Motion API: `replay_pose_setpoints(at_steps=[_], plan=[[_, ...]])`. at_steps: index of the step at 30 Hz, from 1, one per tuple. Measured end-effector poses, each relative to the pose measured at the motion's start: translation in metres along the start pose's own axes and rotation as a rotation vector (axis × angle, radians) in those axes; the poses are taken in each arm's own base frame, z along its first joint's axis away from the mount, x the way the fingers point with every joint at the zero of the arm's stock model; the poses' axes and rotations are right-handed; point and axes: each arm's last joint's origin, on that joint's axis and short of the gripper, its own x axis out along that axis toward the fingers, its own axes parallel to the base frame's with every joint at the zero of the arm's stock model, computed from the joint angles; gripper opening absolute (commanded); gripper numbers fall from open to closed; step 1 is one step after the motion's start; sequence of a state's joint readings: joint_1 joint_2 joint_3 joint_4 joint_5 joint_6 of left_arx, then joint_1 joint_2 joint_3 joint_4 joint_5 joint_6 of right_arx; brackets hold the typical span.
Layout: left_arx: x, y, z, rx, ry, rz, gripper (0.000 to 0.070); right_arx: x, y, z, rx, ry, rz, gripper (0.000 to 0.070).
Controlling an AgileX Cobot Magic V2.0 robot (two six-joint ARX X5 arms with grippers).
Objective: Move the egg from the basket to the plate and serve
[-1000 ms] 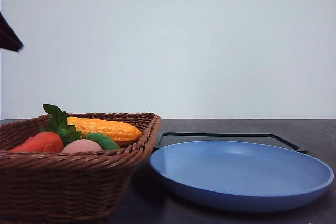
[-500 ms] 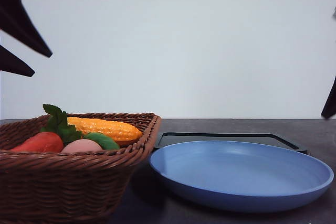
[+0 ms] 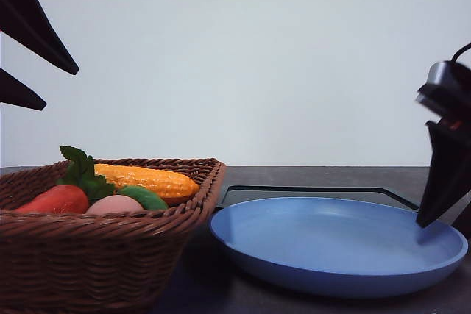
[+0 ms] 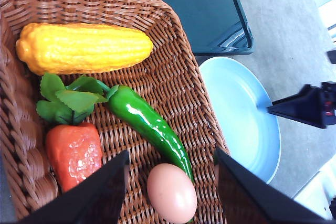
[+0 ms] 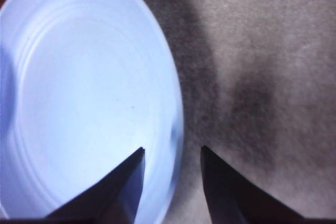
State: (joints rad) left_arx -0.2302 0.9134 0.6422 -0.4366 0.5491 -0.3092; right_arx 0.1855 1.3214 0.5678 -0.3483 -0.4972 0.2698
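The pinkish egg (image 4: 171,192) lies in the brown wicker basket (image 4: 157,9), near its front wall (image 3: 96,255), with the egg's top (image 3: 114,205) just showing over the rim. My left gripper (image 4: 171,151) hangs open well above the basket (image 3: 61,90), and the egg sits between its fingers in the wrist view. The blue plate (image 3: 338,244) rests to the right of the basket. My right gripper (image 3: 441,226) is open at the plate's right edge. In the right wrist view that gripper (image 5: 172,149) straddles the plate's rim (image 5: 176,114).
A yellow corn cob (image 4: 84,47), a red fruit with green leaves (image 4: 74,150) and a green pepper (image 4: 149,124) share the basket with the egg. A black tray (image 3: 316,193) lies behind the plate. Dark tabletop (image 5: 262,77) extends right of the plate.
The left gripper came into view at the upper left and edged right. The right gripper entered from the right and dropped to the plate's right rim.
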Motion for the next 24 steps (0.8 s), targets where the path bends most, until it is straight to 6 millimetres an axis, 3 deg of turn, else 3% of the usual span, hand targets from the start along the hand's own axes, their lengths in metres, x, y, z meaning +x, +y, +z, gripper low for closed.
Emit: replay_pose_setpoints(at_steps=[8,12,15,18,24], plan=[[0.000,0.000,0.000,0.000,0.000,-0.001,0.0326,0.007,-0.001,0.000,0.026,0.018,-0.005,0.0000],[0.000,-0.001,0.000,0.002,0.002,-0.003,0.0329,0.006,-0.001,0.000,0.033,0.016,-0.004,0.0000],[0.000,-0.001,0.000,0.001,0.002,-0.002,0.0378,0.001,0.002,0.000,0.033,0.000,0.000,0.0000],[0.001,-0.001,-0.001,-0.015,0.006,-0.009,0.0451,-0.009,0.007,-0.001,0.017,-0.036,0.001,0.0000],[0.004,-0.008,-0.006,-0.026,0.057,-0.048,0.0456,-0.037,0.019,-0.004,-0.010,-0.177,-0.058,0.0000]])
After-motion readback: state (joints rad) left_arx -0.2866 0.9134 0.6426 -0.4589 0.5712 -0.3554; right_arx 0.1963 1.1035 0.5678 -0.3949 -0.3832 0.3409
